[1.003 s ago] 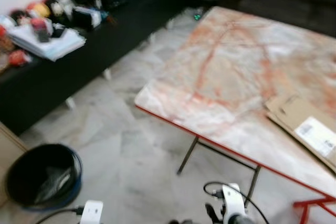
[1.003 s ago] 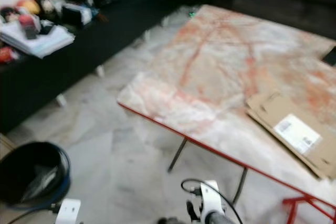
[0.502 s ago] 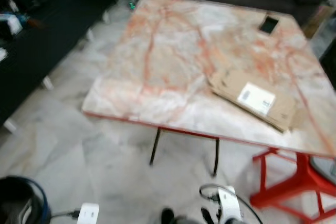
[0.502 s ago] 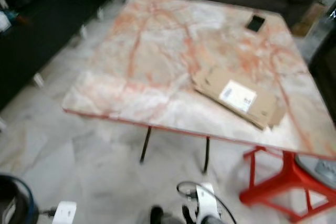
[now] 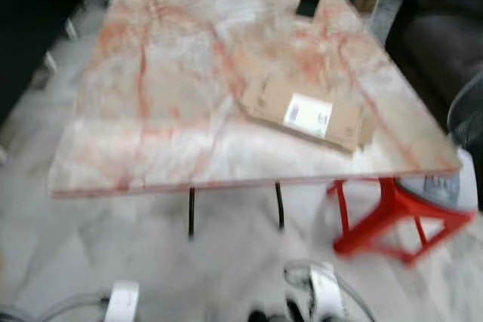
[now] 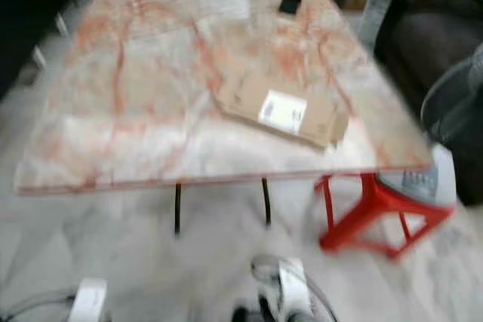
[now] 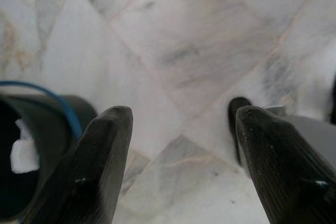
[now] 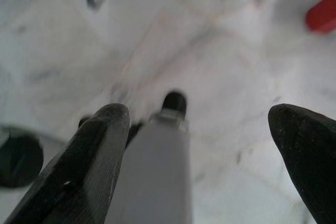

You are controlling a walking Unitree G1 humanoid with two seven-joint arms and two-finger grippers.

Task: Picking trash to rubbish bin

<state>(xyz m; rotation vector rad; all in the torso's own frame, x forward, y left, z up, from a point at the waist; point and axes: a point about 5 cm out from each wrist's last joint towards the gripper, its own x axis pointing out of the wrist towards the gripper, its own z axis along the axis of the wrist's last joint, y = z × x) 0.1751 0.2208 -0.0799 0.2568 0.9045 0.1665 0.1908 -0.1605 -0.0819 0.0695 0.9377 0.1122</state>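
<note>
Flattened cardboard box (image 5: 306,113) w/ white label lies flat on marble-top table (image 5: 151,96), right-of-centre, toward the near edge. Small black phone-like item (image 5: 307,5) at far edge of tabletop, well apart from the cardboard. Red stool (image 5: 392,213) on floor just beside table's right near corner; dark sofa (image 5: 441,50) further right. Black rubbish bin (image 7: 31,156) w/ blue rim near left gripper (image 7: 181,169), white scrap inside. Left gripper fingers spread wide, empty, over marble floor (image 7: 199,51). Right gripper (image 8: 210,156) also wide, empty, low over floor. Head views blurred.
</note>
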